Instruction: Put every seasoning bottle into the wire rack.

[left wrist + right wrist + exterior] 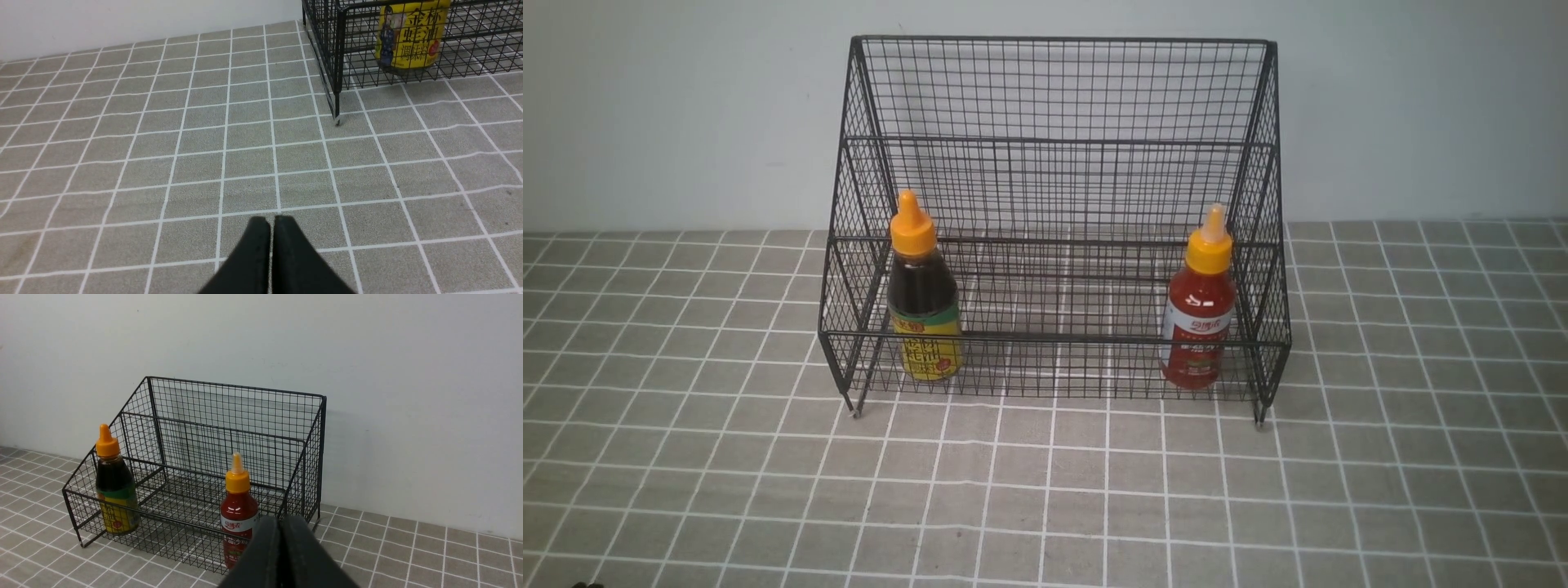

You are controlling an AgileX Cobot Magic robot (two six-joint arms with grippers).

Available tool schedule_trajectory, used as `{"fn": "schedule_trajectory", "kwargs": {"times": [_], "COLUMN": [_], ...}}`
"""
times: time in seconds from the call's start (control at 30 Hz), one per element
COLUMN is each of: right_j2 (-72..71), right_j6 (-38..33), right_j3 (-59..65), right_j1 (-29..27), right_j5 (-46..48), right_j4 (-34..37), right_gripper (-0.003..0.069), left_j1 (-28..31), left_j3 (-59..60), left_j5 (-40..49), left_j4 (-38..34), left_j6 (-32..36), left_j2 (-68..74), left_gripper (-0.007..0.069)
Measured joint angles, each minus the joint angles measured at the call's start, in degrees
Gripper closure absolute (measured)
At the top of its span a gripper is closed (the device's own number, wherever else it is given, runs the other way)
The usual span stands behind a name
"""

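Nearest the camera, lower centre of the left wrist view: left claw (271, 222), tips pressed together, nothing held, above bare checked bench (163, 163). Lower centre of the right wrist view: right claw (281, 522), likewise closed and empty, raised in front of the rack. Neither arm visible in the front view.

Mid-frame of the front view: wire rack (1054, 147) on short feet, stepped shelves rising toward the pale wall (645, 106). On the lowest tier, at the left end: dark brown bottle (922, 306), upright, yellow-green label facing forward. At the right end of the same tier: red bottle (1200, 314), upright, close to the sloped side mesh.

Judged complete, both bottles already inside the rack. Step in hand apparently withdrawal or rest: best done with both claws kept well apart from the front rail and the orange nozzles, so as not to tip either bottle.
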Motion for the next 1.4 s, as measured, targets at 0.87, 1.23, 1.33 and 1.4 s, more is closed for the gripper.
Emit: {"fn": "schedule_trajectory", "kwargs": {"times": [0.87,1.23,1.33,1.4], "right_j2": [-1.9,-2.8,-2.8,-2.8], "right_j6": [0.0,1.1,1.1,1.1], "right_j3": [33.4,37.6,37.6,37.6], "right_j1": [-22.8,-27.5,-27.5,-27.5], "right_j5": [-32.1,-26.2,-26.2,-26.2], "right_j4": [0.4,0.8,0.8,0.8], "right_gripper": [0.0673,0.0673,0.0673,0.0673], "left_j1": [0.0,0.0,0.0,0.0], "left_j3": [0.0,0.0,0.0,0.0], "left_j5": [0.0,0.0,0.0,0.0], "left_j4": [0.1,0.1,0.1,0.1], "left_j6": [0.0,0.0,0.0,0.0], "left_j2": [0.0,0.0,0.0,0.0], "left_gripper": [0.0631,0.0631,0.0631,0.0631]}}
